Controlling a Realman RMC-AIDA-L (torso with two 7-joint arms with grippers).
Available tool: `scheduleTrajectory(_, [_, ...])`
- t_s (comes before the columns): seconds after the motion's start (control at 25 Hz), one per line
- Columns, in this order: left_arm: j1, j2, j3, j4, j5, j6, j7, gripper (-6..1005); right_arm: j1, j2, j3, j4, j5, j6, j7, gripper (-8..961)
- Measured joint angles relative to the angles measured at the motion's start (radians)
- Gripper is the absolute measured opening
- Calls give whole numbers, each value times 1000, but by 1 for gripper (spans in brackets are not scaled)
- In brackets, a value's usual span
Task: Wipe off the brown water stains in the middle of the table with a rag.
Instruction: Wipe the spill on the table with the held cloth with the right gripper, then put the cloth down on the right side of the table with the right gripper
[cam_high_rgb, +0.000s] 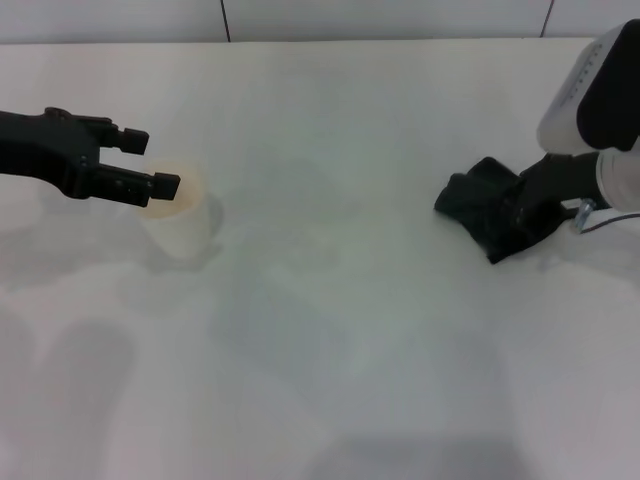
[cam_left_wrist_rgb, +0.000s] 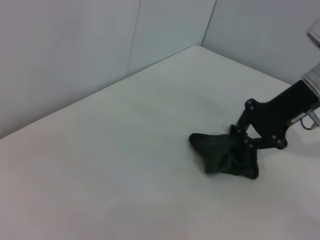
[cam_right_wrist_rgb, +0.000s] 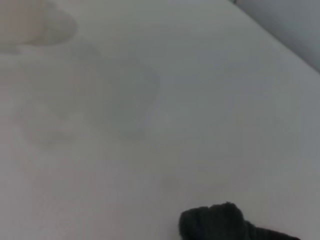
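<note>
Head view: the right tool (cam_high_rgb: 535, 205) is seen at the right of the worktop (cam_high_rgb: 380, 380), its fingers closed on a dark rag (cam_high_rgb: 490, 215) resting on the surface. The left tool (cam_high_rgb: 140, 165) hangs open and empty over a white cup (cam_high_rgb: 185, 225) at the left. No brown stain can be made out; mid-worktop lies left of the rag, nearer the right arm.

Left wrist view: the rag (cam_left_wrist_rgb: 225, 156) is shown bunched under the right tool (cam_left_wrist_rgb: 245, 142).

Right wrist view: only the rag's edge (cam_right_wrist_rgb: 220, 225), the bare worktop (cam_right_wrist_rgb: 200, 100) and part of the cup are shown.

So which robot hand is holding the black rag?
The right gripper, at the table's right side, its jaws shut on the black rag. The left gripper holds nothing, open above the cup.
</note>
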Motion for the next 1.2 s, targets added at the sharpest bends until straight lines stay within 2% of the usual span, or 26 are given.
scheduleTrajectory(0.16, [0, 1, 0, 1, 0, -9, 1, 894, 0, 2, -7, -10, -5, -24, 12, 150])
scheduleTrajectory(0.56, [4, 0, 0, 3, 1, -13, 2, 893, -1, -1, 94, 1, -7, -31, 32, 181])
scheduleTrajectory(0.96, [5, 0, 0, 6, 5, -20, 3, 893, -6, -1, 165, -29, 7, -109, 32, 621])
scheduleTrajectory(1.2, [4, -1, 0, 2, 8, 8, 2, 893, -8, -1, 218, -57, 74, -167, 28, 747])
